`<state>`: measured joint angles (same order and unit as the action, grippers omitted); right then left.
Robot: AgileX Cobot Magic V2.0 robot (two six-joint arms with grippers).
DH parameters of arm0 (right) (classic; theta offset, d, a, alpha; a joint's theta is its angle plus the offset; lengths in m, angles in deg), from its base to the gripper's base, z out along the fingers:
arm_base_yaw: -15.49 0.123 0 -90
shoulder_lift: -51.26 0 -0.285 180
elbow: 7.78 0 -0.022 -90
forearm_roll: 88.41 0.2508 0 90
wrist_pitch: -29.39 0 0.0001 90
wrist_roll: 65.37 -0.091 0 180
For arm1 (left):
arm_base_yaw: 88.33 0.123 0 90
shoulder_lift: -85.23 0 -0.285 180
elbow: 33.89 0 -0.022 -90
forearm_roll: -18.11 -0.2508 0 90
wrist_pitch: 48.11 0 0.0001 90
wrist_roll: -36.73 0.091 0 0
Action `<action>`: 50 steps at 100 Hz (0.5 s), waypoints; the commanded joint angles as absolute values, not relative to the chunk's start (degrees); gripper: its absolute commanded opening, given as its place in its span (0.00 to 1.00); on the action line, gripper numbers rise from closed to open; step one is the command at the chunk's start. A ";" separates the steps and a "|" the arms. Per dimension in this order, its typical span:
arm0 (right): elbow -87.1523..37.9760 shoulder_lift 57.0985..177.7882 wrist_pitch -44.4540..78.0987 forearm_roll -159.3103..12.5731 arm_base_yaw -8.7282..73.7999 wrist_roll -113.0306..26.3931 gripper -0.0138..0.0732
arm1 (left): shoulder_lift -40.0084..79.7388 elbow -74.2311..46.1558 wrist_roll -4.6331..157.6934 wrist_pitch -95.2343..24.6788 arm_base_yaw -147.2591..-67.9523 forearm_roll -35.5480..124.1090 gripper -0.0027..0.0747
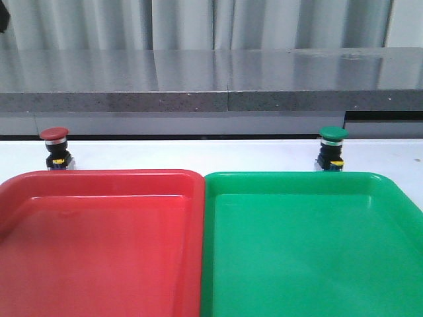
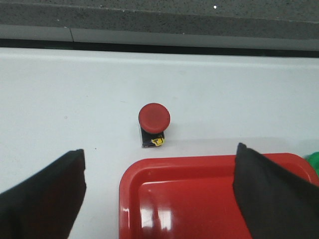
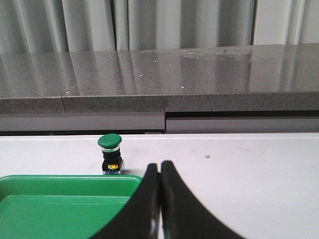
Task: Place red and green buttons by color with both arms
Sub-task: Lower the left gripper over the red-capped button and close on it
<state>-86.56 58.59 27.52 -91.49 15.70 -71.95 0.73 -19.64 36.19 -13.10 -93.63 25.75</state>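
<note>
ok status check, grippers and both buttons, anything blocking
Left gripper open, empty; right gripper shut, empty. Red button and green button upright on table, behind matching trays. Nothing blocking.

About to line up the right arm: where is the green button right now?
In the front view the green button stands upright on the white table, on the right side, just behind the far edge of the green tray, not in it.

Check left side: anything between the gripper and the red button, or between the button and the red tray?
Nothing visible. The left gripper is open over the red tray's far edge, and the red button stands just beyond that rim on bare table.
</note>
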 commanded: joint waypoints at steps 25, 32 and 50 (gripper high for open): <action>-85.76 57.26 31.88 -92.10 15.31 -71.58 0.08 | -15.46 -33.05 35.56 -13.99 -95.37 26.71 0.77; -85.76 57.26 31.88 -92.10 15.31 -71.58 0.08 | -17.90 -34.39 35.56 -13.74 -96.03 26.60 0.77; -85.76 57.26 31.88 -92.10 15.31 -71.58 0.08 | -23.66 -36.05 35.56 -13.85 -96.41 26.60 0.77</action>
